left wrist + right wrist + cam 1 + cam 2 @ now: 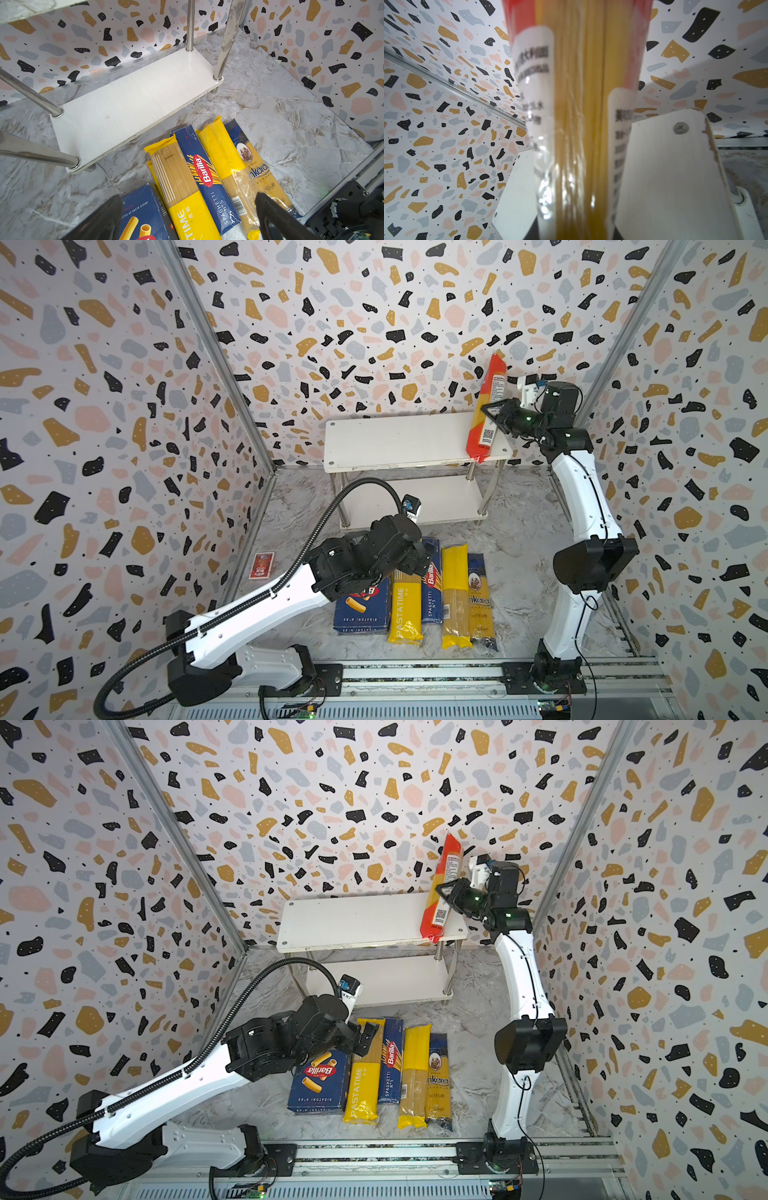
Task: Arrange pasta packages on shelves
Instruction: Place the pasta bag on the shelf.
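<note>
My right gripper (494, 414) is opening around the red-orange bag (494, 377), which stands tilted with its lower end at the right front corner of the shelves' top board (395, 439). It fills the right wrist view as a blurred red-orange bag (581, 104). On the floor before the shelves lie a wide Barilla box (361, 610), a PASTATIME bag (405, 610), a narrow Barilla box (432, 589), a yellow bag (455, 593) and the ankara bag (481, 601). Above their far ends hovers my left gripper (188, 199), open and holding nothing. The lower board (135, 99) is bare.
A small red card-sized pack (262, 566) lies on the floor by the left wall. Patterned walls close in on three sides, and the arms' base rail (415, 672) runs along the front. Chrome legs (226, 41) stand at the shelves' corners.
</note>
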`<state>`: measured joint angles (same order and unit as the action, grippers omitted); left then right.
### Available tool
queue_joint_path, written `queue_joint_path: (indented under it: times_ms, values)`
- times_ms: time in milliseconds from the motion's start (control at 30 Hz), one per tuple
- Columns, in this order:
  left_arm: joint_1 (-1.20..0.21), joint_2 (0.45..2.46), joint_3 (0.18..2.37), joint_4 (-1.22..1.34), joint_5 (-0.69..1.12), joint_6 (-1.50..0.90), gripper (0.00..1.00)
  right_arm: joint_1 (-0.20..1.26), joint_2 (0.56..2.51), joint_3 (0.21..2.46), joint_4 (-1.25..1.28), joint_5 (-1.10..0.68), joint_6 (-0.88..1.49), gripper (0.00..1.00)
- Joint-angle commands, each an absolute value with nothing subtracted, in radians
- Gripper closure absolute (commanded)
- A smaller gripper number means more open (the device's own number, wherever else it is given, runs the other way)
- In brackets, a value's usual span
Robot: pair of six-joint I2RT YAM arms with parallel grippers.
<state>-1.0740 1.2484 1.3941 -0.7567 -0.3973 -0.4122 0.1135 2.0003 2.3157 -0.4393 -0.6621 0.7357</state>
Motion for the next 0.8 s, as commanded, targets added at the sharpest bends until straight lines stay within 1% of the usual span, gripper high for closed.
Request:
queue_joint_path:
  times_ms: [0, 167, 267, 467, 533, 767]
  values:
    - [-1.069, 1.227, 1.372, -0.724, -0.382, -0.422, 0.01, 0.141, 2.032, 2.324, -0.47, -0.666, 0.634, 0.69]
    - [-1.066, 1.21, 1.351, -0.718, -0.38, -0.42, 0.01, 0.149, 2.052, 2.304, -0.473, -0.685, 0.63, 0.63]
    - [-1.063, 1.204, 1.349, -0.723, -0.387, -0.417, 0.01, 0.153, 2.05, 2.3, -0.474, -0.674, 0.624, 0.54]
    - [-1.06, 1.188, 1.326, -0.706, -0.378, -0.419, 0.01, 0.158, 2.041, 2.313, -0.495, -0.65, 0.595, 0.5]
    - [-1.058, 1.184, 1.32, -0.704, -0.376, -0.419, 0.0, 0.163, 2.027, 2.313, -0.51, -0.626, 0.571, 0.47]
    - [-1.054, 1.178, 1.314, -0.699, -0.372, -0.422, 0.01, 0.179, 1.976, 2.31, -0.543, -0.544, 0.496, 0.44]
